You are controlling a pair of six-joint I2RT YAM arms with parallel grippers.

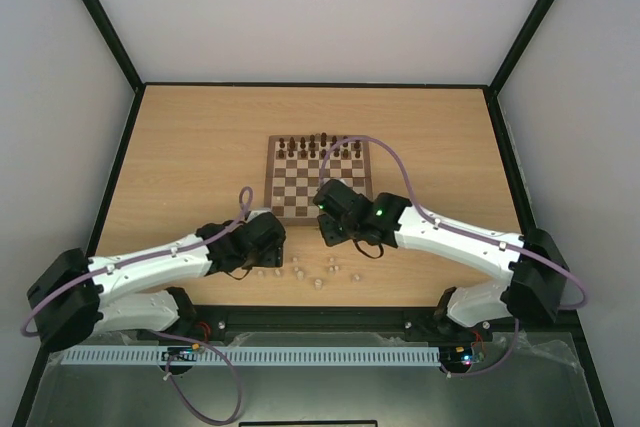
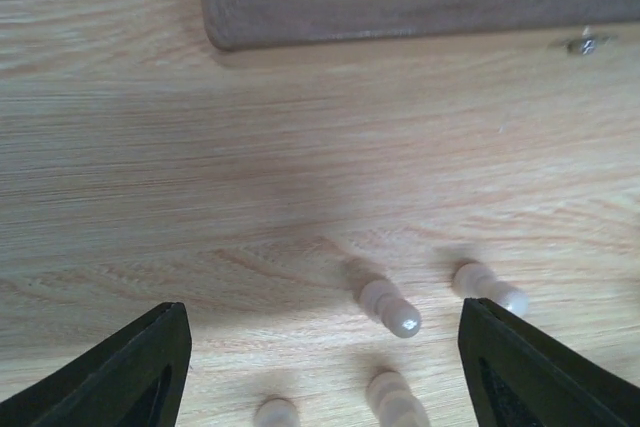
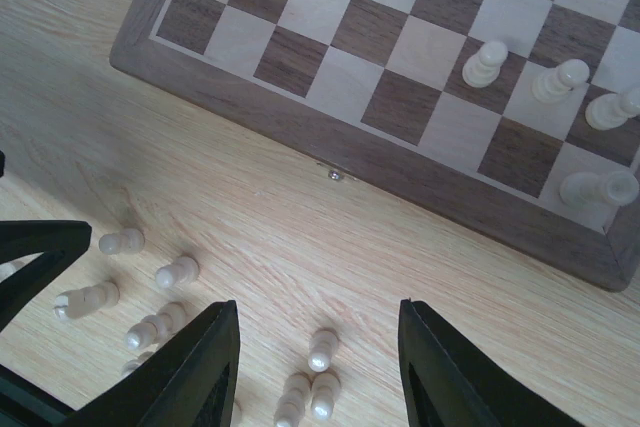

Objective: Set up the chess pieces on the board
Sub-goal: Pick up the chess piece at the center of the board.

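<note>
Just a few cream pieces (image 3: 485, 62) are standing on the board (image 3: 450, 193), most are loose beside it. Left gripper (image 2: 322, 312) and right gripper (image 3: 318, 307) are both gaping wide, empty.

The square board (image 1: 295, 192), checkered dark brown and cream inside a brown border, lay flat at mid-table, with a few tiny cream pieces (image 3: 485, 62) standing upright on its near rows, mostly toward the right, and the others scattered upright just off its near edge.
</note>
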